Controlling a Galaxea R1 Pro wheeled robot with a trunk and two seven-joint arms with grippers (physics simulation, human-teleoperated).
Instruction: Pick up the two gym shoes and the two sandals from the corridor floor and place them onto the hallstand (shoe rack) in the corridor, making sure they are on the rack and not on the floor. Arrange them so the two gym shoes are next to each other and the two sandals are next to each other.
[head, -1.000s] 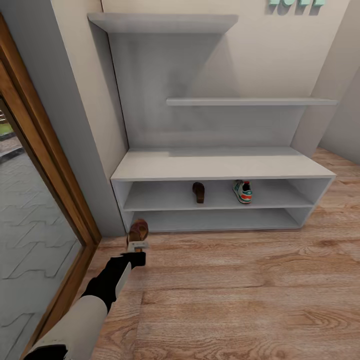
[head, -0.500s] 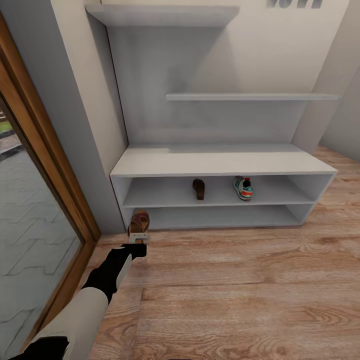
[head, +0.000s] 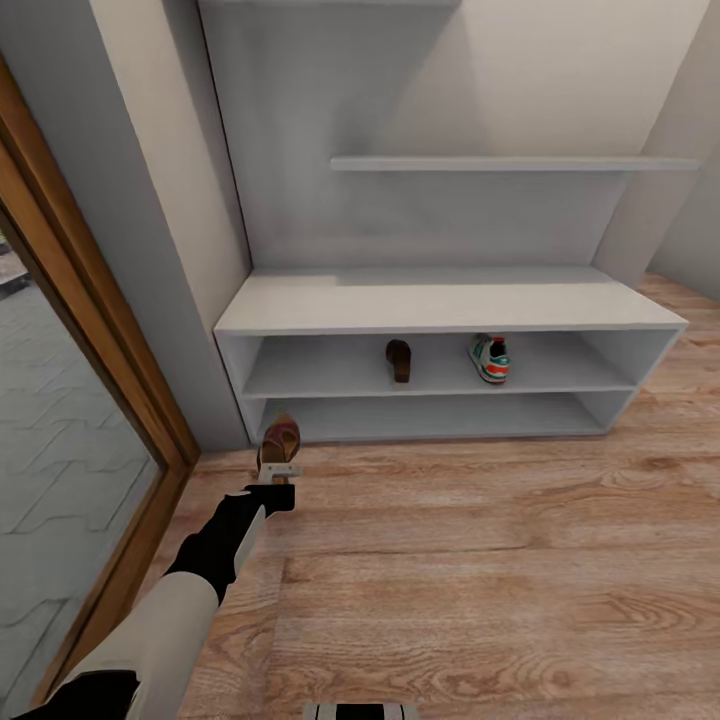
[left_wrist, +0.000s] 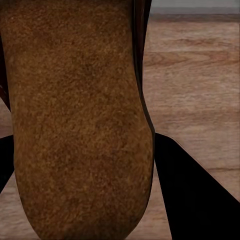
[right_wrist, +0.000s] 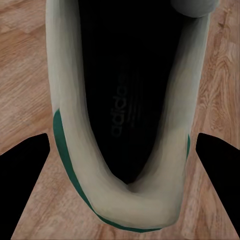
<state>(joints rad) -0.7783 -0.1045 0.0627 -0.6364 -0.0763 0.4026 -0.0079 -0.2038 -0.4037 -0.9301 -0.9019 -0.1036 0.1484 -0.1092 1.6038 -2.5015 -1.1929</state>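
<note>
The left gripper (head: 279, 476) is seen at about seven o'clock in the head view, reached out low over the floor (head: 480, 560) with a sandal (head: 280, 440) clenched between its fingers; the sandal is held toe-forward just in front of the rack (head: 440, 305), near the rack's lower left corner, and whether it touches the planks cannot be told. In the left wrist view the held sandal's tan sole (left_wrist: 75, 115) is pressed close to the lens, with a dark finger (left_wrist: 192, 195) visible at either side of it and wood grain behind. On the rack's upper open shelf a second sandal (head: 399, 359) is set at roughly the centre, toe pointing inward, and a gym shoe (head: 489, 357) is parked to its three o'clock side, well apart from it, its red heel patch and green stripe facing out. The lower open shelf is seen beneath them, and a wall shelf (head: 510, 163) is mounted above at twelve o'clock. A wooden door frame (head: 100, 340) is seen running along the nine o'clock edge. In the right wrist view another gym shoe (right_wrist: 125, 115) is gripped by the right gripper (right_wrist: 125, 190), heel towards the camera, its dark insole and green trim shown, with the black fingers (right_wrist: 30, 175) at either side and the wood floor behind it.
</note>
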